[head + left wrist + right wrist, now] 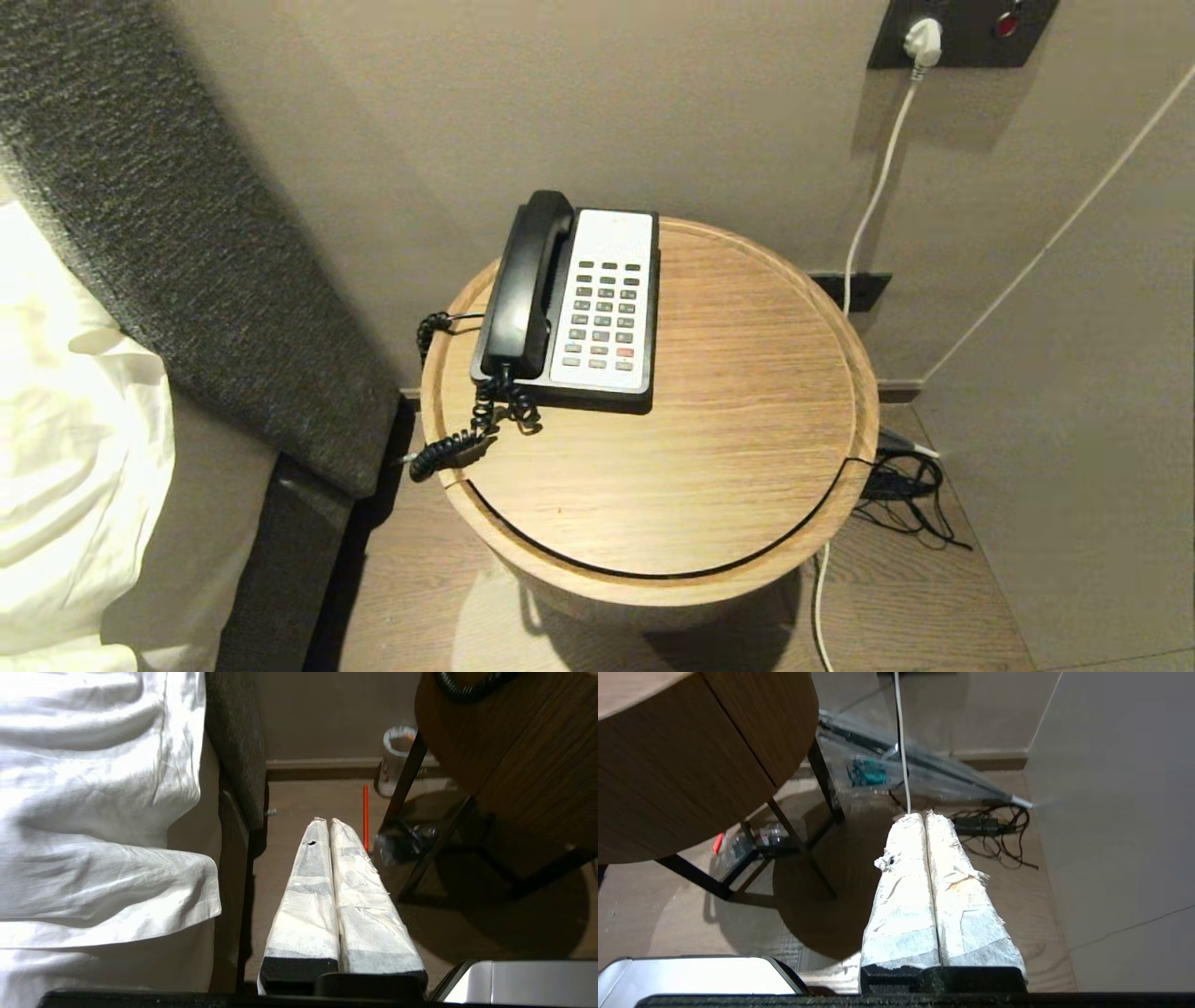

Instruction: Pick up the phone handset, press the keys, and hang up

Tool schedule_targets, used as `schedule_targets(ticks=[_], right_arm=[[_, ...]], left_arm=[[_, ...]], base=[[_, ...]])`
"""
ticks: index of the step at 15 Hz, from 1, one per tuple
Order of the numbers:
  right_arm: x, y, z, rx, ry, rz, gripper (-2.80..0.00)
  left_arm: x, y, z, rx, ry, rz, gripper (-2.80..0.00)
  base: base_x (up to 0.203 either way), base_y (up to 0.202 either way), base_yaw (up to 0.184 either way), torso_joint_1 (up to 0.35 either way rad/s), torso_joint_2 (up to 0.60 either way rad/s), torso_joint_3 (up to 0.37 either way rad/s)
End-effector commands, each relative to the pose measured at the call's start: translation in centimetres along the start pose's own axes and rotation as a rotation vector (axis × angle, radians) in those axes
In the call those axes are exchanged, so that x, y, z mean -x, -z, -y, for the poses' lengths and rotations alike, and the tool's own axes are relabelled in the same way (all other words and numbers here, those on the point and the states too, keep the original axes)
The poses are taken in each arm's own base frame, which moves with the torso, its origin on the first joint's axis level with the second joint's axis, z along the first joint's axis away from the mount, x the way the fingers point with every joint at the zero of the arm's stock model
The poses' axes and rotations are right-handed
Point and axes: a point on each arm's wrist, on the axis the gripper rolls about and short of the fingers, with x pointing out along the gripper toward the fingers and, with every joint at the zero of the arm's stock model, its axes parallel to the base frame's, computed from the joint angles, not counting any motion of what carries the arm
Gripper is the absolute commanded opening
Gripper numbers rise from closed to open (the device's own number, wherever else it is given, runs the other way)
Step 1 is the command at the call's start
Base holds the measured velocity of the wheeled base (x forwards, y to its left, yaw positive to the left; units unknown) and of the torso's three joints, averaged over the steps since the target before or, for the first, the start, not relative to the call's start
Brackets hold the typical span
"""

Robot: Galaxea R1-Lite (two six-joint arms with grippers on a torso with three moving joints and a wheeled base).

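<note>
A round wooden side table (pixel 709 448) is standing against the beige wall, white bedding (pixel 65 439) is bunching beside a grey headboard (pixel 177 233), a white plug (pixel 922 39) is sitting in the socket, and what may be a paper cup (pixel 395 760) is waiting underneath.

A round wooden table (pixel 709 448) is filling the middle of the frame. A black-and-white phone base (pixel 597 373) is sitting on its upper left part, with the phone handset (pixel 525 285) resting along the base's left side and its coiled cord (pixel 467 439) trailing over the table's left edge.
</note>
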Motion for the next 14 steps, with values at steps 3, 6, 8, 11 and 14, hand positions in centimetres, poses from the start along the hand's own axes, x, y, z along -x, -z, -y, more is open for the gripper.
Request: schedule_targets(ticks=[3,6,8,11,14], right_arm=[[-0.02,-0.01,0.00,0.000,0.000,-0.002,-2.80],[-0.02,0.00,0.00,0.000,0.000,-0.003,-2.80],[-0.02,0.00,0.00,0.000,0.000,-0.003,-2.80],[-0.02,0.00,0.00,0.000,0.001,-0.003,-2.80],[-0.02,0.00,0.00,-0.002,0.002,-0.003,-2.80]], left_arm=[[-0.04,0.09,0.00,0.006,-0.001,-0.003,-2.80],[-0.04,0.09,0.00,0.008,-0.001,-0.003,-2.80],[-0.04,0.09,0.00,0.011,-0.002,-0.003,-2.80],[-0.04,0.08,0.00,0.012,-0.002,-0.003,-2.80],[-0.04,0.07,0.00,0.012,-0.002,-0.002,-2.80]], base=[[0.000,0.000,0.000,0.002,0.00,0.205],[0.000,0.000,0.000,0.000,0.01,0.205],[0.000,0.000,0.000,0.001,0.00,0.203],[0.000,0.000,0.000,0.003,0.00,0.209],[0.000,0.000,0.000,0.003,0.00,0.190]])
